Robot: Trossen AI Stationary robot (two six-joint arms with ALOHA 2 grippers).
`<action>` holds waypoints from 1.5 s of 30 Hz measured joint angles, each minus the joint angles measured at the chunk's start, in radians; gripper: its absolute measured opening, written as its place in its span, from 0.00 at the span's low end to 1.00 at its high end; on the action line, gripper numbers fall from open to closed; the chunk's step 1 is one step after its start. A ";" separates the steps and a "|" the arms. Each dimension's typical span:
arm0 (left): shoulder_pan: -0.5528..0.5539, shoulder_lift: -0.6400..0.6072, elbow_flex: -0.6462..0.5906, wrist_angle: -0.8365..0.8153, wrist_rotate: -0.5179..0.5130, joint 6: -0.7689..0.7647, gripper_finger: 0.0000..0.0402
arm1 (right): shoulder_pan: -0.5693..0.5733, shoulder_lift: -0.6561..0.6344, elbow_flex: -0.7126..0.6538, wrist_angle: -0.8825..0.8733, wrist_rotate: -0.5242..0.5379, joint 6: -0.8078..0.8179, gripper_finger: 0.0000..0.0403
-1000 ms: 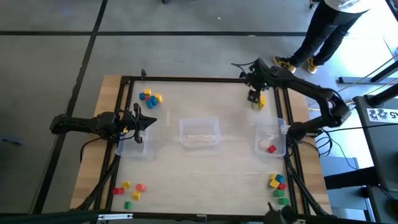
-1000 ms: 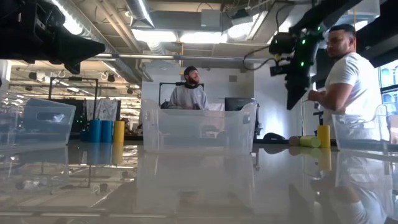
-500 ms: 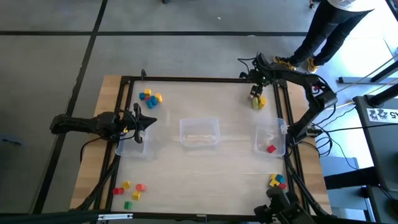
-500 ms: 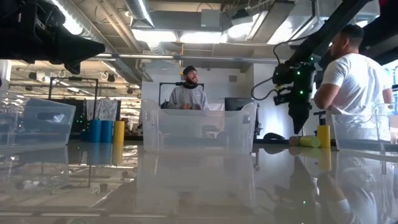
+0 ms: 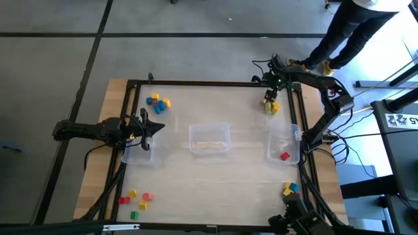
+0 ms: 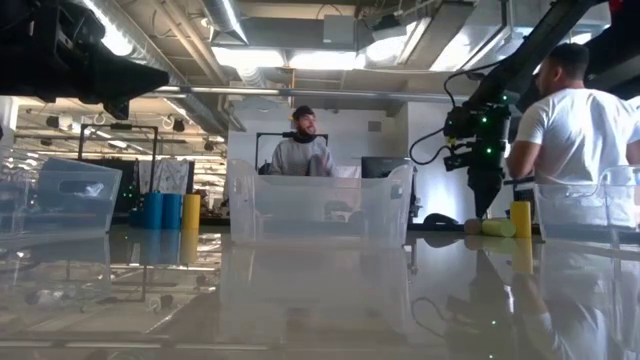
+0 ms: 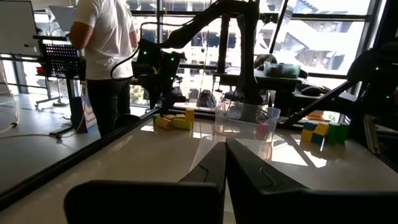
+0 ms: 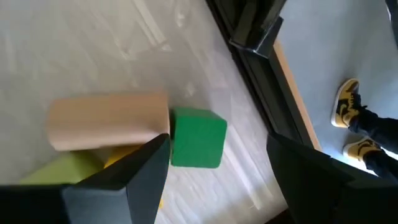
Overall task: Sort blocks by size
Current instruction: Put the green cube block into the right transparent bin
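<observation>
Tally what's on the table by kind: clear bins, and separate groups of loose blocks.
bins: 3
block groups: 4
total: 7

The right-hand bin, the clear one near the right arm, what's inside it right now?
The right-hand bin holds one red block near its front end. The rest of its floor looks bare; no arm covers it.
</observation>
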 joint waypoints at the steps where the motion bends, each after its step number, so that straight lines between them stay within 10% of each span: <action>1: 0.000 0.000 0.000 0.000 0.000 0.000 0.01 | 0.000 0.005 0.000 0.000 0.000 0.000 0.68; 16: 0.000 0.000 0.000 0.001 0.000 0.000 0.01 | 0.000 0.075 0.000 0.039 0.014 0.004 0.67; 30: 0.000 0.000 0.000 0.002 0.000 0.000 0.01 | 0.000 0.075 0.000 0.047 -0.010 0.023 0.36; 45: 0.000 0.000 0.000 0.003 0.000 0.000 0.01 | 0.033 -0.049 0.013 -0.072 -0.015 0.000 0.35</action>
